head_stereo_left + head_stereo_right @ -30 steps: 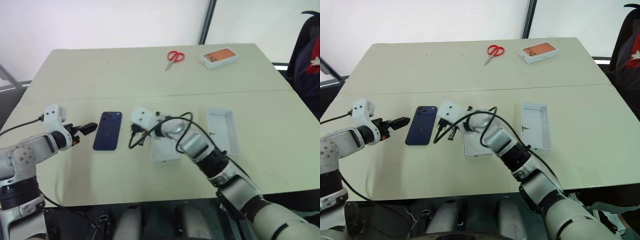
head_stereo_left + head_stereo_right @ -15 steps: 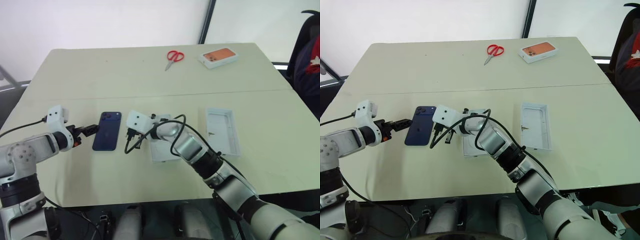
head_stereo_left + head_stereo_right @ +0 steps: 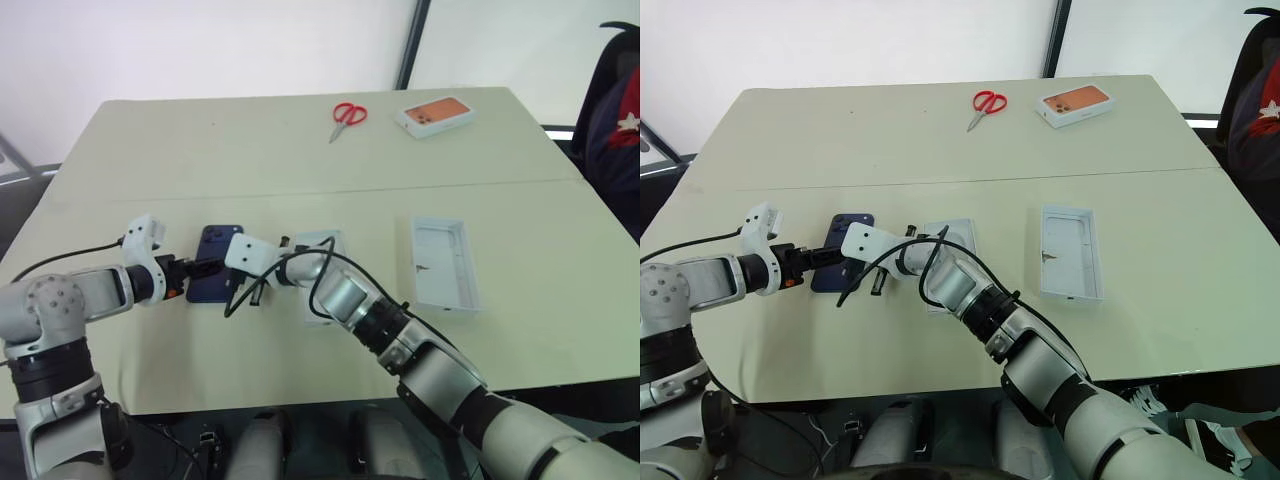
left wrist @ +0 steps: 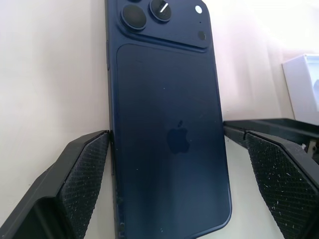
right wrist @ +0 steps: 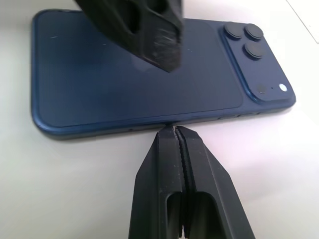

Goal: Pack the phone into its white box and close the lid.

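Two pincers close in on the phone (image 3: 213, 276), which lies flat and back-up on the surface (image 3: 300, 150), camera cluster at its far end. The left pincer (image 4: 169, 149) has its fingers spread wide, one at each long edge, seemingly touching the phone on one side and a little clear of it on the other; this looks like a set-up to clamp the slim body across its width. The right pincer (image 5: 173, 130) is pressed shut, its tip at the phone's long edge nearest the box, probably to brace or nudge it so it cannot slide away. Just beside the phone, on the robot's right, sits the white box (image 3: 322, 285), open and partly behind the right arm. Further right lies the lid (image 3: 445, 264), inside up and well apart, waiting its turn. Scissors (image 3: 347, 114) and an orange-pictured box (image 3: 434, 114) rest at the far edge, unneeded.
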You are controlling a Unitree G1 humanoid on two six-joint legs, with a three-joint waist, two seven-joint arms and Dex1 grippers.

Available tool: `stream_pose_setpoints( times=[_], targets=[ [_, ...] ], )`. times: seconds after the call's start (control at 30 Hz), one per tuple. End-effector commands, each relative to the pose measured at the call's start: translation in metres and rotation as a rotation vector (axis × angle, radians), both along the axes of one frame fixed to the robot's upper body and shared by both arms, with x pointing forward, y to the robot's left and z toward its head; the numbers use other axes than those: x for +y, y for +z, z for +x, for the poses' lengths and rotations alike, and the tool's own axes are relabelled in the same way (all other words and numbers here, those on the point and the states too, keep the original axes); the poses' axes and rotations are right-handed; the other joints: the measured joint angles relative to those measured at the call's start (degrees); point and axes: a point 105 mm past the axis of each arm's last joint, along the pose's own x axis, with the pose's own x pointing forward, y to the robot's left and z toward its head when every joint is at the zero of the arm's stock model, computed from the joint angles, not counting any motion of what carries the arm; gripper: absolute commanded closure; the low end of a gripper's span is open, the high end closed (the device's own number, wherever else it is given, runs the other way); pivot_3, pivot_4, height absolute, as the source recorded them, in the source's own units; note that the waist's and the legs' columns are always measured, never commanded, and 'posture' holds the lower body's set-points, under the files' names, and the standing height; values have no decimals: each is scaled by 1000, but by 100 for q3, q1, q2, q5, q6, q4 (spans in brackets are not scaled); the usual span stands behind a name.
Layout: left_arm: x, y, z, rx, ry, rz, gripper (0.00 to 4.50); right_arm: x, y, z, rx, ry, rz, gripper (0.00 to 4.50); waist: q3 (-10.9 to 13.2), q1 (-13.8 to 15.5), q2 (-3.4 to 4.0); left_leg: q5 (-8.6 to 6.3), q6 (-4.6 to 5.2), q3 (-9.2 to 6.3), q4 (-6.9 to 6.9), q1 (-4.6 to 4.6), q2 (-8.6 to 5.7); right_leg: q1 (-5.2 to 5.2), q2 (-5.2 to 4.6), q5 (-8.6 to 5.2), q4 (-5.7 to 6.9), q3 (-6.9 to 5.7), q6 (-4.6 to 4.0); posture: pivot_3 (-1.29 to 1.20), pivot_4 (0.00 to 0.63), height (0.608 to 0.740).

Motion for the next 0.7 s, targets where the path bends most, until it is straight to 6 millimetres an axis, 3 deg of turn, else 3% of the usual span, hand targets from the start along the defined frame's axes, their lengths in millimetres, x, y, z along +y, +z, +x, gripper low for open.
stream_pose_setpoints(
  times=[0.03,0.7],
  targets=[
    [-18,-20,-8,101,-80,-41,0,5,10,1,-29,6,23,4459,0,2,0,0,0,0,0,0,0,0,0,0,0,0,0,0,150,740],
    [-53,-7,-7,28,-164,-217,0,11,8,-7,-31,56,24,4459,-5,102,0,0,0,0,1,4,-2,7,-2,0,-3,0,0,0,150,740]
  ],
)
